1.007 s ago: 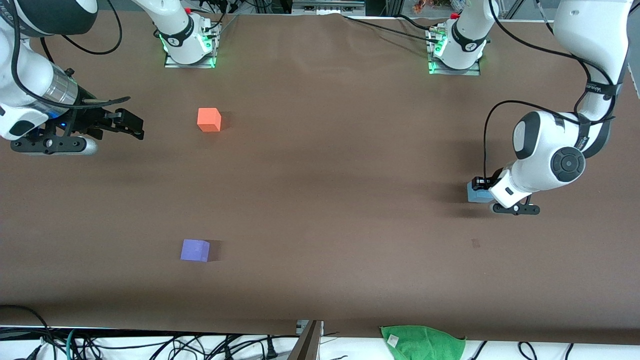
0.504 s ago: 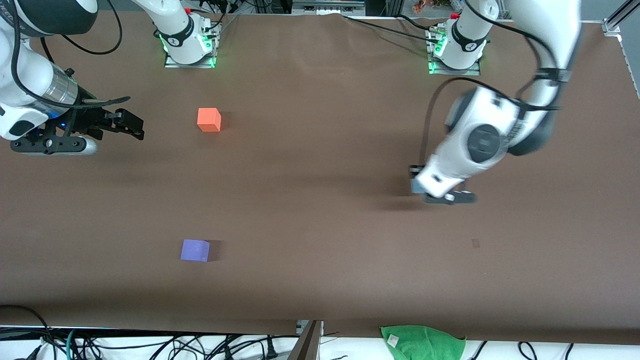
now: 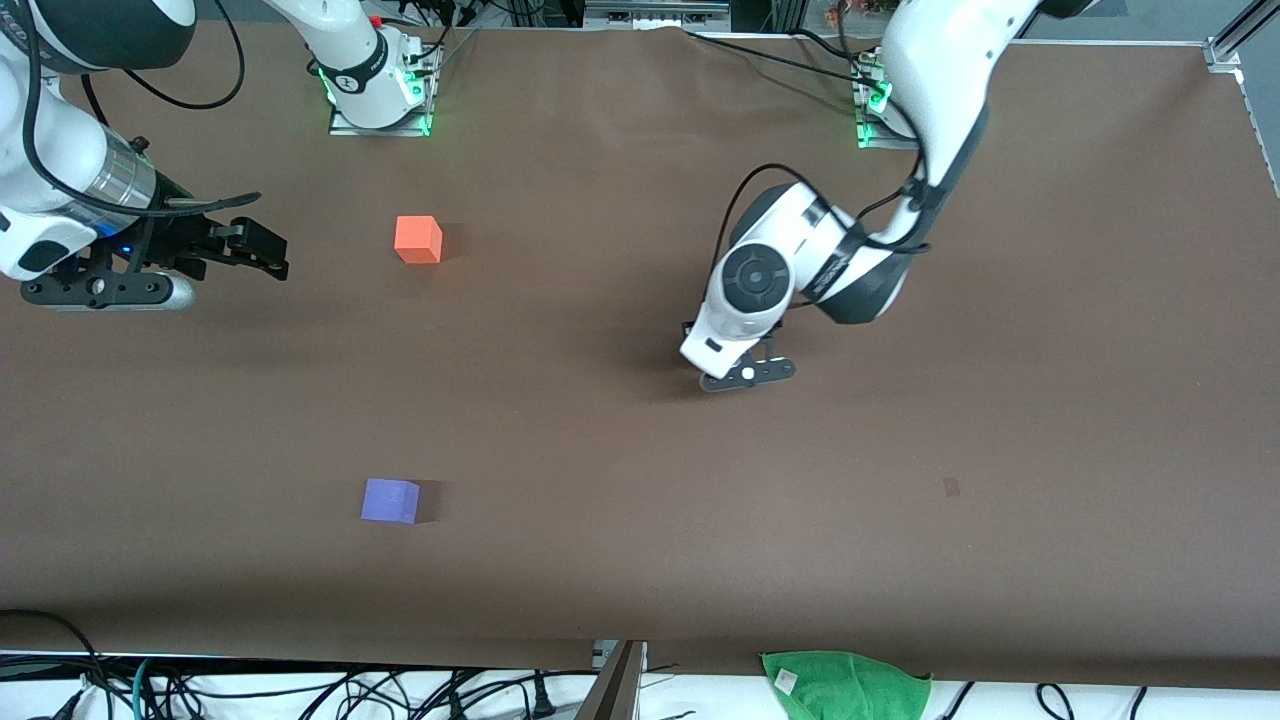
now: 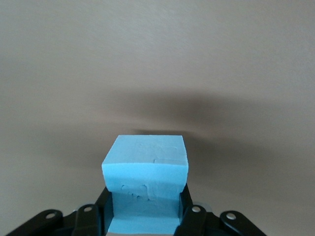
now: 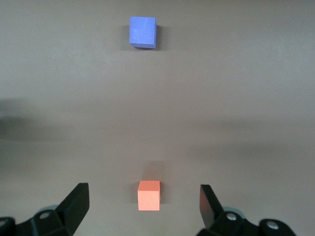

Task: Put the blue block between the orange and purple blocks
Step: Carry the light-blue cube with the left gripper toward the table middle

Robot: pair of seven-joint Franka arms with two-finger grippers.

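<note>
Grip: my left gripper is clamped on the blue block, carried above mid-table. The gap it must fill lies toward the right arm's end, between the orange block and the purple block, which sits nearer the front camera. My right gripper waits spread wide, empty, near the orange block.

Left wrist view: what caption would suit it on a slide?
Left gripper shut on the light sky-blue matte cube, carried above the bare brown table.
</note>
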